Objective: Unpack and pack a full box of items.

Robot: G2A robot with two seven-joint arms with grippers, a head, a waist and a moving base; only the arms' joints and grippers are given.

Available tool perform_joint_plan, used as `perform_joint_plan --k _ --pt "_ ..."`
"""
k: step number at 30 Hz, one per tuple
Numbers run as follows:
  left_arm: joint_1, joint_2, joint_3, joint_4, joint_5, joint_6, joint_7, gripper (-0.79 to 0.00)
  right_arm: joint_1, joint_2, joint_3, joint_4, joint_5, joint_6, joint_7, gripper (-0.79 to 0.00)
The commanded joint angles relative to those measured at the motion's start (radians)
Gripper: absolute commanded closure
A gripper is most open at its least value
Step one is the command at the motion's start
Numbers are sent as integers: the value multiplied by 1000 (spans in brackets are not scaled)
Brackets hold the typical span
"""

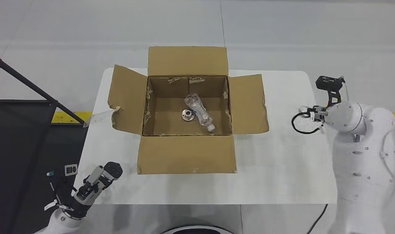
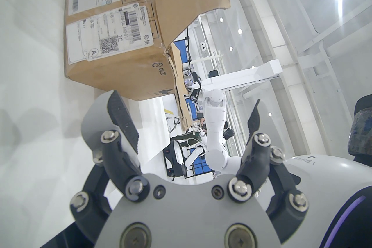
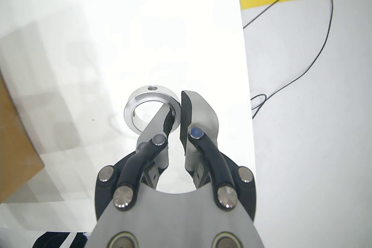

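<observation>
Right tool (image 3: 175, 111) seemingly pinches metal ring (image 3: 151, 91).

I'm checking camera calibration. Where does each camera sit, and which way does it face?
Top: above the arms, facing down at the table and open box; an arm shows at each side.
Left wrist: low over the table, facing the box's labelled side; the open left end effector shows.
Right wrist: above the table's edge, facing down; the right end effector shows, shut on a ring.
Shared: top and left wrist both see the box.
</observation>
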Motion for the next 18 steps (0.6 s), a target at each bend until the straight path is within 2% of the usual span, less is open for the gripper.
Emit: perform_joint_plan --k 1,6,10,14,18 --pt "0 0 0 0 0 0 0 -785 -9 -3 -31 -109 -4 23 -3 0" --pt "0 0 0 0 0 0 0 -785 4 -15 -139 -290 -15 74 -38 0" --pt "0 0 0 0 0 0 0 -785 60 -32 -282 -346 -13 93 -77 0" --pt "0 0 0 0 0 0 0 -785 158 -59 -462 -299 -4 92 -118 0" --pt "0 0 0 0 0 0 0 -785 270 -102 -662 -175 30 81 -160 0"
